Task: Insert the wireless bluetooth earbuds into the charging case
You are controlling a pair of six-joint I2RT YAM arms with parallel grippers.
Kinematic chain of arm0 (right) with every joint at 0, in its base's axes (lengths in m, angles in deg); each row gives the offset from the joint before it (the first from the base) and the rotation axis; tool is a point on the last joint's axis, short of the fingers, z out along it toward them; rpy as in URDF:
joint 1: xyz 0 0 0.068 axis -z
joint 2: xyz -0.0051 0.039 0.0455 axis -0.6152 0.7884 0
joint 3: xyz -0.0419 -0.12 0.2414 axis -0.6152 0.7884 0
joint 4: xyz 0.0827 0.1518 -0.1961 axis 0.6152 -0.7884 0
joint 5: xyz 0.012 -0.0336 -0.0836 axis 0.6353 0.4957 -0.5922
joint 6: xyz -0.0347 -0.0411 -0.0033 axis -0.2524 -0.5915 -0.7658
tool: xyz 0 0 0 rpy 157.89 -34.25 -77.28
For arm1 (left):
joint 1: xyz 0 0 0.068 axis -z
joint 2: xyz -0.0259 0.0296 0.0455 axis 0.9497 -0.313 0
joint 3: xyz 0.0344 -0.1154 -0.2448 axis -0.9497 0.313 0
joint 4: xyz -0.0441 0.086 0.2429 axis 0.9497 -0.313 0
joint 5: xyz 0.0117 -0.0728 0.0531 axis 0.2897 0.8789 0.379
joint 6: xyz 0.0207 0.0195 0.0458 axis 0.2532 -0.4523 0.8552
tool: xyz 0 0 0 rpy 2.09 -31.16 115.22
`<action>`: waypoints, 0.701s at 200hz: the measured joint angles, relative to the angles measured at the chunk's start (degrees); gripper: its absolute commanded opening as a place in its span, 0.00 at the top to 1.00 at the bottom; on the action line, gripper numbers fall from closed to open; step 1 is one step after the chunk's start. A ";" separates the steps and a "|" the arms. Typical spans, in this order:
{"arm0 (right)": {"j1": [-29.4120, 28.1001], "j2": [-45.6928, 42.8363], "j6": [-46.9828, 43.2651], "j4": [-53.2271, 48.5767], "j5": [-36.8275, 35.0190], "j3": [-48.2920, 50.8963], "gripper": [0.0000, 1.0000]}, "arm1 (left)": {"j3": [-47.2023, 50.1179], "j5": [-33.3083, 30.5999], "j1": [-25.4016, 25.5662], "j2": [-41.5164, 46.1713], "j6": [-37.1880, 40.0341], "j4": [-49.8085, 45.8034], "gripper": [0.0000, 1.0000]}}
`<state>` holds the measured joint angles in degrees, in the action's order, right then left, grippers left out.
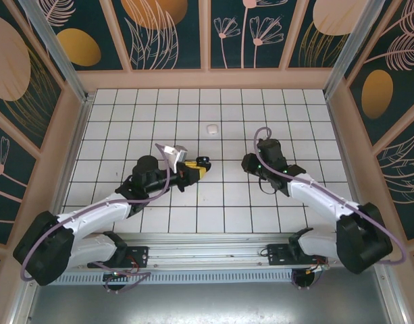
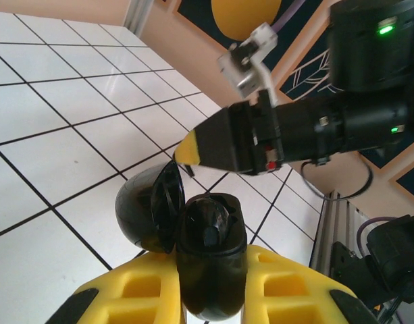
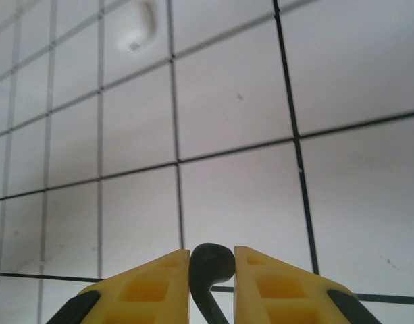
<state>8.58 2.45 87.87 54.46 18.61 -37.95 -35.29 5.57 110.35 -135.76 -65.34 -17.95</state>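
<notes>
The black charging case (image 2: 210,270) is held upright with my left gripper (image 2: 212,264) shut on its body. Its lid (image 2: 147,212) is flipped open to the left. A dark shape lies in the open well (image 2: 211,233); I cannot tell whether it is a bud. In the top view the case (image 1: 202,163) sits at the tip of my left gripper (image 1: 197,169). My right gripper (image 3: 212,262) is shut on a black earbud (image 3: 211,263) whose stem points down. From above, my right gripper (image 1: 248,163) faces the case about one tile to its right. A small white rounded case lies on a tile further back.
In the left wrist view the right gripper's yellow fingertip (image 2: 191,152) hangs just above and behind the open case. The white tiled floor (image 1: 294,121) is ringed by a tan wall (image 1: 207,79) and metal posts. The white rounded case lies far up-left in the right wrist view.
</notes>
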 measured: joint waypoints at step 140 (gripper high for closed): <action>-14.21 -15.65 -0.04 4.31 -13.11 -4.50 0.82 | -8.66 -13.64 9.88 -10.08 7.76 7.74 1.00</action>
<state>-5.63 -13.20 87.82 58.77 5.50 -42.45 -43.94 -8.07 120.23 -145.84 -57.58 -10.21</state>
